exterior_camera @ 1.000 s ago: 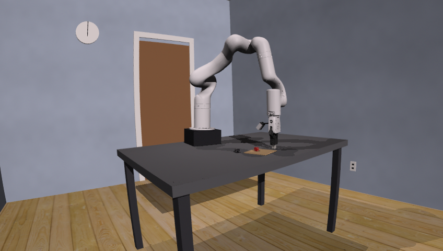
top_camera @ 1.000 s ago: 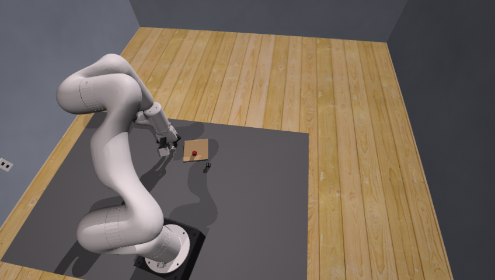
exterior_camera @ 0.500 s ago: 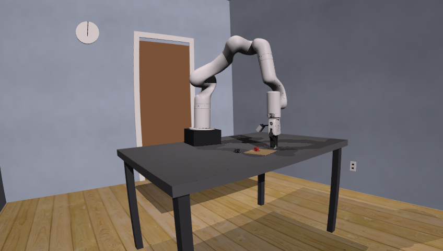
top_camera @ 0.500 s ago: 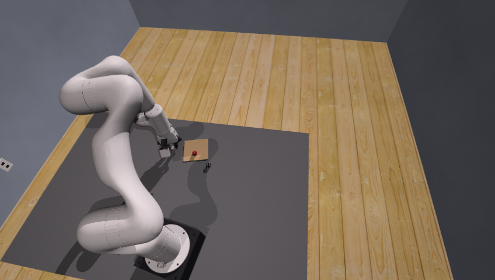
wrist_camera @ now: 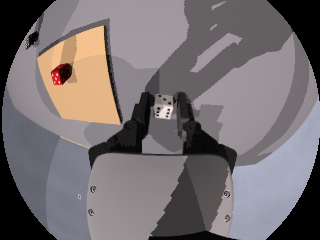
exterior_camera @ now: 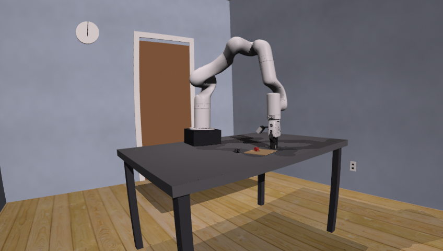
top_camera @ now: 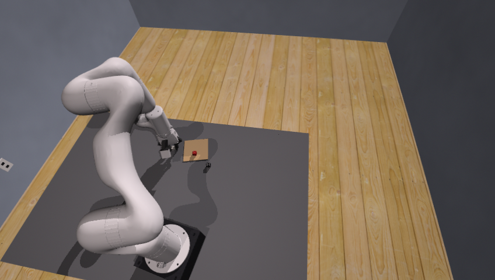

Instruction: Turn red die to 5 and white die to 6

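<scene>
We see the gripper (top_camera: 175, 144) (exterior_camera: 273, 147) (wrist_camera: 163, 101) pointing down at the table (top_camera: 257, 194) (exterior_camera: 192, 164), off the left edge of the tan mat (top_camera: 201, 143) (exterior_camera: 260, 151) (wrist_camera: 85, 100) in the top view. Its fingers are part-way spread — the white die (top_camera: 172, 147) (wrist_camera: 163, 106) sits between them in the wrist view, and we make out a narrow gap on either side, so we take it as not pinched. That die is off the mat.

The red die (top_camera: 194, 153) (exterior_camera: 256, 149) (wrist_camera: 61, 74) rests on the mat, near its middle from left to right and toward the near edge as we look from the top. The black die (top_camera: 208, 165) (exterior_camera: 236, 150) (wrist_camera: 32, 39) lies on the table just beyond the mat's near right corner — apart from the other two. We cannot tell the top numbers for certain.

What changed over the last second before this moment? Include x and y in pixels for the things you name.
The gripper (top_camera: 176, 145) (exterior_camera: 273, 147) (wrist_camera: 163, 101) came down, and its fingers now stand on either side of the white die (wrist_camera: 163, 106), with no grip visible. The red die (top_camera: 194, 153) (exterior_camera: 256, 149) (wrist_camera: 61, 74), black die (top_camera: 208, 164) (exterior_camera: 236, 150) (wrist_camera: 32, 39) and mat (top_camera: 199, 145) (exterior_camera: 264, 152) (wrist_camera: 92, 95) stayed put.
</scene>
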You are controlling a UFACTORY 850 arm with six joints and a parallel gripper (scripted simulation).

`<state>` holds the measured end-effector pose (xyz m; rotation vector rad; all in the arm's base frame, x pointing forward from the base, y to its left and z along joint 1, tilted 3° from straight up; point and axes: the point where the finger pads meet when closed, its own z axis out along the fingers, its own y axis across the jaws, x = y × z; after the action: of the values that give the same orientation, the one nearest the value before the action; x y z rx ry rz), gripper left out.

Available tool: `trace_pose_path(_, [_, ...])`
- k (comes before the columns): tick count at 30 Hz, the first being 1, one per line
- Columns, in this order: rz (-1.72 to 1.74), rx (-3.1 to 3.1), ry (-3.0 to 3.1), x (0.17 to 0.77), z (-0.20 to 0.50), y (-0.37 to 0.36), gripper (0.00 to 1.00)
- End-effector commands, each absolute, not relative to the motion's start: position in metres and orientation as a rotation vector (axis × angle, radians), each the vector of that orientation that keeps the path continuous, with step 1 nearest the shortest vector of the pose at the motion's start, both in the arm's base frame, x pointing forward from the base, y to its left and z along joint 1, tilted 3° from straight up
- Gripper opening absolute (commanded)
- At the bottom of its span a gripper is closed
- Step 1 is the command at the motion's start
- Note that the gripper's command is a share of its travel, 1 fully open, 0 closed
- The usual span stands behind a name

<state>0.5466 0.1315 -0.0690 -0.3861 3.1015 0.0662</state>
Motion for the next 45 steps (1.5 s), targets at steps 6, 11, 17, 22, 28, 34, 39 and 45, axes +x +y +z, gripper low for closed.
trace_pose_path(6, [0.067,-0.386,3.100,0.5476,-0.0686,0.1317,0.36])
trace_pose_path(11, [0.067,-0.386,3.100,0.5476,-0.0686,0.1317,0.36])
trace_pose_path(17, [0.067,-0.386,3.100,0.5476,-0.0686,0.1317,0.36])
trace_pose_path(22, [0.067,-0.386,3.100,0.5476,-0.0686,0.1317,0.36])
trace_pose_path(28, [0.067,-0.386,3.100,0.5476,-0.0686,0.1317,0.36])
trace_pose_path(34, [0.067,-0.386,3.100,0.5476,-0.0686,0.1317,0.15])
trace_pose_path(39, [0.067,-0.386,3.100,0.5476,-0.0686,0.1317,0.15])
trace_pose_path(45, [0.067,-0.386,3.100,0.5476,-0.0686,0.1317,0.15])
